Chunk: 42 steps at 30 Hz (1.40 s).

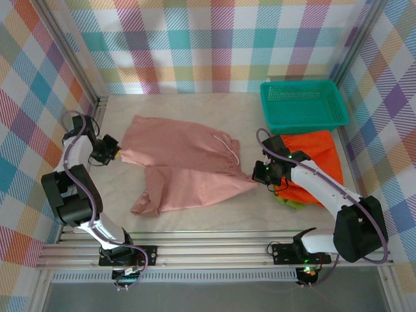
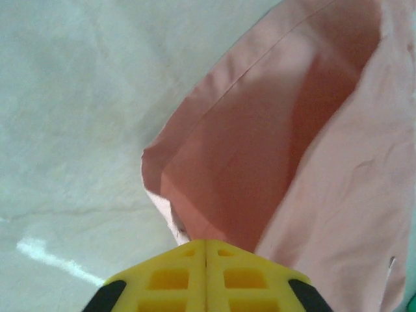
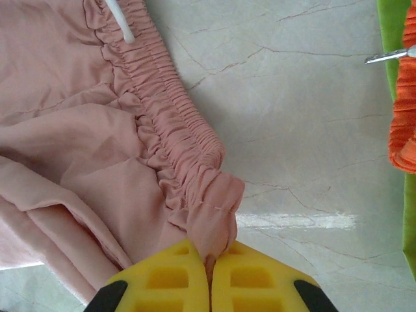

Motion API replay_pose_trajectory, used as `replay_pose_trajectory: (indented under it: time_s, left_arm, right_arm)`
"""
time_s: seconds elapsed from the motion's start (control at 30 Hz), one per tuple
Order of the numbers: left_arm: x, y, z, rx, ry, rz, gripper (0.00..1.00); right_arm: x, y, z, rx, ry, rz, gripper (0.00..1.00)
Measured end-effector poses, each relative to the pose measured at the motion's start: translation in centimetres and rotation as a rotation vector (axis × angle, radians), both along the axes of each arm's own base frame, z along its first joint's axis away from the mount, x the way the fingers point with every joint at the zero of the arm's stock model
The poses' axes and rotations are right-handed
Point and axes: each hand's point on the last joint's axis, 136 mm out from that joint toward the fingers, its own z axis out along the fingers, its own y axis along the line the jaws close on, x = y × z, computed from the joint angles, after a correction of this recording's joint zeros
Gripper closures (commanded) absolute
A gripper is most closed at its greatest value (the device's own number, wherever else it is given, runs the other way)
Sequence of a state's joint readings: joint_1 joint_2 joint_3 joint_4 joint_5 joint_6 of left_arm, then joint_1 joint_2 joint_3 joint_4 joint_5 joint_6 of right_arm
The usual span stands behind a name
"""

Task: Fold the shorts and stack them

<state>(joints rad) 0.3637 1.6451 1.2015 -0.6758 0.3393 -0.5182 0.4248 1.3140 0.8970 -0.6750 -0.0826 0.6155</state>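
Centrally on the pale marbled table point(image 1: 195, 218), the pink shorts point(image 1: 182, 156) lie spread out, legs to the left and gathered waistband to the right. A white drawstring point(image 1: 229, 146) trails across the waistband.

The left gripper point(image 2: 206, 246) sits at the inner corner of the farther leg. Its yellow fingers are pressed together, and the hem runs in between their tips. The cloth rises from there, so the wrist view looks into the leg opening.

The right gripper point(image 3: 210, 252) pinches the near end of the waistband. Its yellow fingers are clamped tight on the bunched elastic, which stands up from them in a fold.

To the right, behind that arm, the orange shorts point(image 1: 318, 153) lie heaped on the green shorts point(image 1: 292, 202), of which a strip peeks out at the near edge. A teal mesh basket point(image 1: 304, 123) sits in the far right corner, just beyond the orange pair.
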Motion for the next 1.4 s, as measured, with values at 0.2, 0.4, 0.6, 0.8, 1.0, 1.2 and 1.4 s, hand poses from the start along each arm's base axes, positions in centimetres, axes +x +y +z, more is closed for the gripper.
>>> replay_pose_trajectory:
  time_s: [0.2, 0.4, 0.6, 0.8, 1.0, 1.2, 1.4]
  left_arm:
    - [-3.1, -1.0, -0.3, -0.039, 0.014, 0.025, 0.4]
    - [-3.8, -4.5, 9.2, 0.074, -0.266, -0.075, 0.29]
    - [-5.6, -10.1, 6.4, 0.055, -0.217, -0.225, 0.33]
    - [-8.5, -11.7, -1.1, 0.061, 0.017, -0.266, 0.35]
    - [-8.2, -11.3, -2.5, 0.088, 0.016, -0.248, 0.41]
    - [-6.8, -11.3, -4.1, 0.085, 0.015, -0.245, 0.55]
    - [-6.6, -11.5, -5.1, 0.085, 0.034, -0.254, 0.96]
  right_arm:
    - [-0.5, 0.6, 0.2, 0.036, 0.008, 0.032, 0.5]
    - [-0.9, 1.2, 3.9, 0.112, -0.109, 0.08, 0.28]
    - [0.5, 2.3, 7.2, 0.155, -0.193, 0.124, 0.25]
    - [0.8, 2.5, 6.1, 0.149, -0.163, 0.123, 0.25]
    - [0.0, 2.2, 4.6, 0.141, -0.128, 0.113, 0.25]
    - [-0.2, 2.1, 4.2, 0.14, -0.116, 0.1, 0.25]
    - [-0.1, 1.7, 3.8, 0.126, -0.096, 0.058, 0.3]
